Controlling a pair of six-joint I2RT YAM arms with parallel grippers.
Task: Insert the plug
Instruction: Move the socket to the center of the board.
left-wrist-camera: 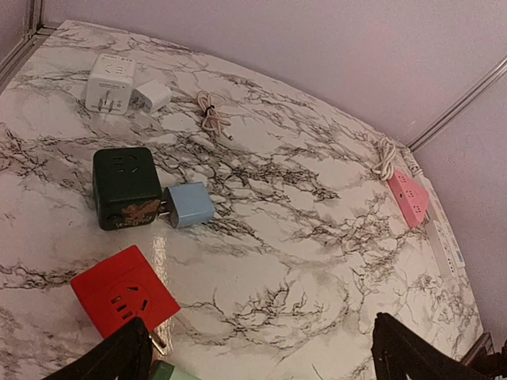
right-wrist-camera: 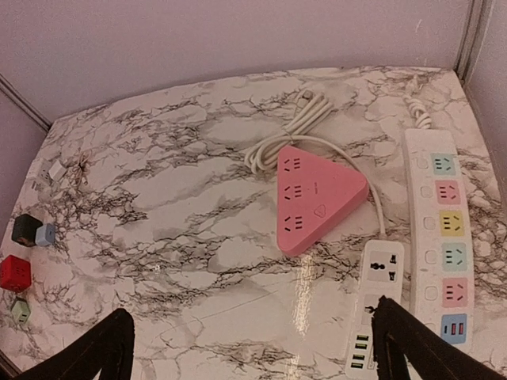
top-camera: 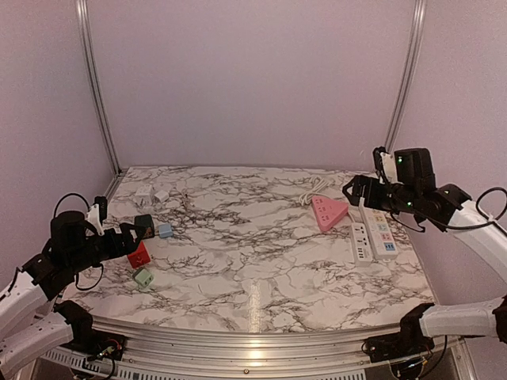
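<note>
Several plug adapters lie at the table's left: a red cube (left-wrist-camera: 123, 297), a dark green cube (left-wrist-camera: 125, 188) with a light blue plug (left-wrist-camera: 188, 204) against it, and a light green plug (top-camera: 143, 277). My left gripper (left-wrist-camera: 261, 358) hovers open well above the table, holding nothing. On the right lie a pink triangular power strip (right-wrist-camera: 317, 198), a white strip with USB ports (right-wrist-camera: 372, 309) and a long white strip with coloured sockets (right-wrist-camera: 444, 237). My right gripper (right-wrist-camera: 253, 348) hangs open above them, empty; from the top view it (top-camera: 352, 190) sits just right of the pink strip (top-camera: 329, 212).
A white cube adapter (left-wrist-camera: 109, 83), a small white charger (left-wrist-camera: 150, 95) and a coiled thin cable (left-wrist-camera: 210, 111) lie at the back left. The pink strip's white cord (right-wrist-camera: 293, 119) is coiled behind it. Walls and metal rails enclose the marble table (top-camera: 253, 237).
</note>
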